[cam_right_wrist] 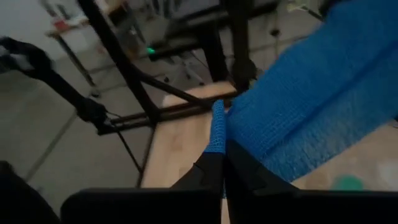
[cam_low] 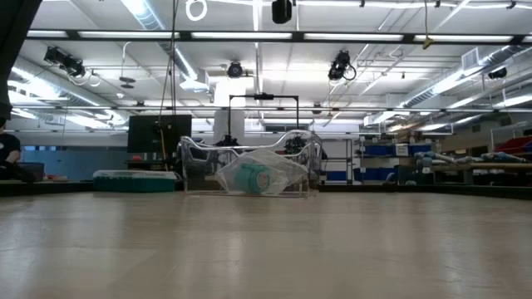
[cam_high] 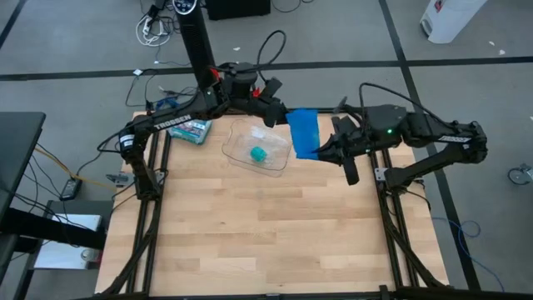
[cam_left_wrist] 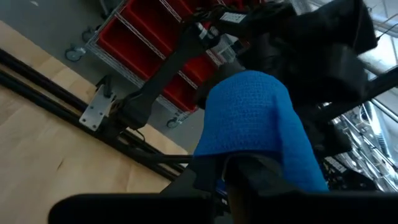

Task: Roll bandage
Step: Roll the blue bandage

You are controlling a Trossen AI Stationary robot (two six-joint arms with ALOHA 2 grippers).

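The blue bandage (cam_high: 304,133) hangs above the table's far edge, stretched between the two grippers; the left gripper (cam_high: 278,114) is clamped on its far end, the right gripper (cam_high: 321,150) pinched on its near edge; beside it, seemingly a clear plastic tray (cam_high: 240,136) holds a teal roll (cam_high: 259,154).

Two dark arms; white TROSSEN lettering on left arm (cam_high: 171,122); green light on right arm (cam_high: 416,129).
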